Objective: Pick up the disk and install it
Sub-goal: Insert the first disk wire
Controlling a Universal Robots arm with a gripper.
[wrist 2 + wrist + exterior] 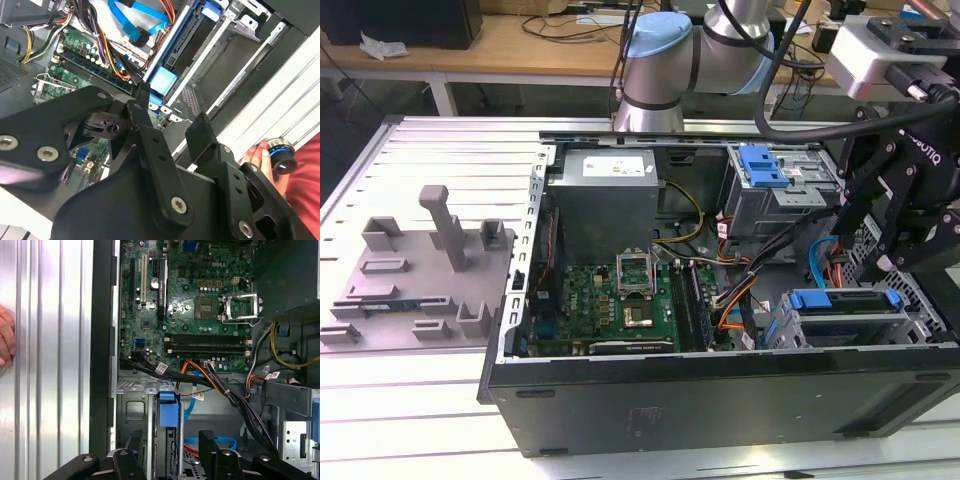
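At the exterior view's left, a grey fixture plate (pixel 415 270) lies on the ribbed metal table (pixel 420 420). Beside it, the open computer case (pixel 720 400) bares its green motherboard (pixel 610 300), with a grey power supply (pixel 610 190) on the far side. At the exterior view's right, the disk (pixel 845 300) sits in the case's near drive bay, blue carrier uppermost. The gripper (pixel 890 255) hangs just above it, jaws spread and holding nothing.

A person's hand (pixel 5 337) is cut by the first wrist view's edge (the rest lies outside)
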